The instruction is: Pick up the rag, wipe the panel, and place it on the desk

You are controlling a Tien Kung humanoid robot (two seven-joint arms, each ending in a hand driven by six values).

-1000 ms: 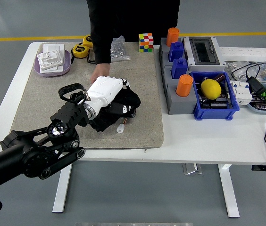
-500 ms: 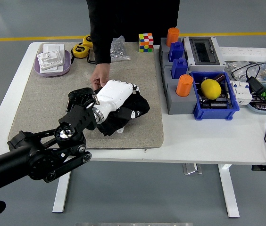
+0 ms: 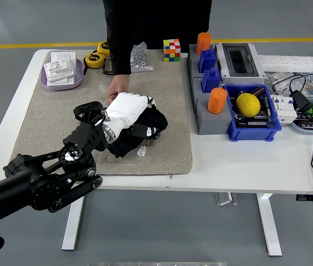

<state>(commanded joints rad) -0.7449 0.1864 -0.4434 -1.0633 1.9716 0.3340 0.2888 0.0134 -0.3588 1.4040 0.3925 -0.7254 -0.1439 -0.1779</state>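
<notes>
1 white left robot hand (image 3: 125, 107) grips a crumpled black rag (image 3: 139, 131) on the panel (image 3: 62, 111)

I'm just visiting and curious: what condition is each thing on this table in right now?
Black cloth rag: crumpled on the panel, under the robot's hand.
Left white hand: pressed on the rag, fingers curled over it.
Person's hand: resting on the mat just behind the robot's hand.
Grey felt mat: lying flat.
Blue plastic bin: holds a yellow ball.
Multicoloured puzzle cube: scrambled.
</notes>
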